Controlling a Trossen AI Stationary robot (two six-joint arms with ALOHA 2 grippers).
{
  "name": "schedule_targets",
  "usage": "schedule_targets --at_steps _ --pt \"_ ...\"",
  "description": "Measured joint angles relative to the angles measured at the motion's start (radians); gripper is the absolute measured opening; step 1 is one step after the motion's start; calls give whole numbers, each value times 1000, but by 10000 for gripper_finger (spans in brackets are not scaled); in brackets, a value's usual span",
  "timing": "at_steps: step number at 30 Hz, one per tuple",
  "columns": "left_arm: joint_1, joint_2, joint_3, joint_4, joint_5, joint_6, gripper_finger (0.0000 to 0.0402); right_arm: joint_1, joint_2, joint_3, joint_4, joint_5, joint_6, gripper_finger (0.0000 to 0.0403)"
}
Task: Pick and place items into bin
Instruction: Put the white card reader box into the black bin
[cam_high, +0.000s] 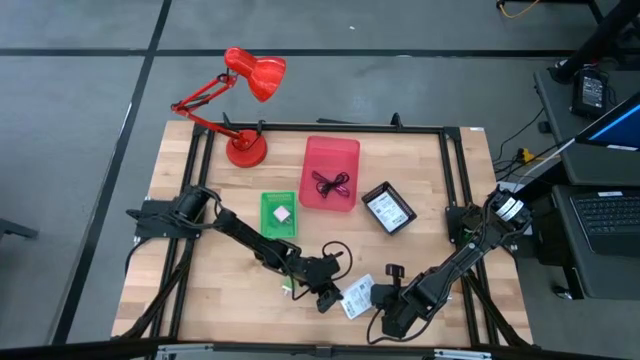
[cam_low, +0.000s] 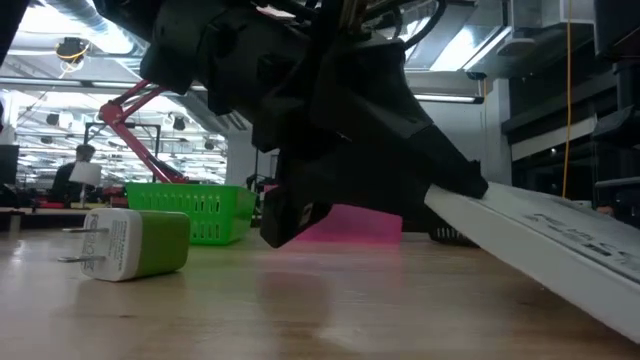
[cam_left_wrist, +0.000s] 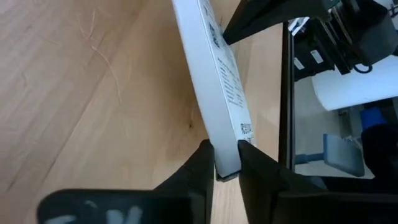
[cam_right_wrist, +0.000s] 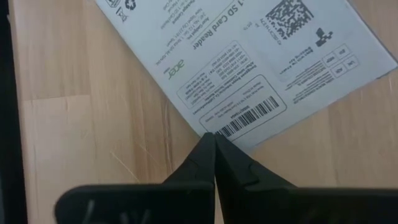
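Note:
A white printed packet lies near the table's front edge, between my two grippers. My left gripper is shut on it; the packet also shows in the left wrist view. My right gripper is shut, and its fingertips stand at the edge of the packet, by the barcode. I cannot tell whether they touch it. A small white and green plug piece rests on the table left of my left gripper. My left gripper pinches the packet's thin end between its two fingers, one finger on each flat face. The packet is tilted: the held end is raised and the rest slants down toward the table, out of the low view.
A green basket holding a white piece and a pink bin holding a dark cable stand mid-table. A black box lies right of the pink bin. A black cable is attached to my left gripper. A red desk lamp stands far left.

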Motion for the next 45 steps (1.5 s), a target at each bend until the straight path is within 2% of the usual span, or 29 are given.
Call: schedule_targets --at_steps 2,9,14,18,29,37,40,45 --pt "0 0 0 -7 -1 8 38 0 0 0 0 4 0 0" --pt "1 0 0 -7 10 47 37 1 -43 -4 -5 15 -2 0" --pt "-2 -23 -1 -17 31 101 37 17 -123 -4 -21 126 -2 0" --pt "4 -82 -1 -69 28 151 35 31 -184 -3 -48 184 -1 0" --pt "38 -314 -12 -327 -81 344 34 75 -342 -1 -99 355 -20 0" --pt "68 -475 -140 -334 -140 404 34 82 -341 -4 -94 435 -22 0" --pt "79 -517 -198 -310 -173 406 34 82 -323 -22 -64 518 -3 0" --pt "119 -579 -281 -261 -157 444 33 77 -317 -48 -21 613 14 0"
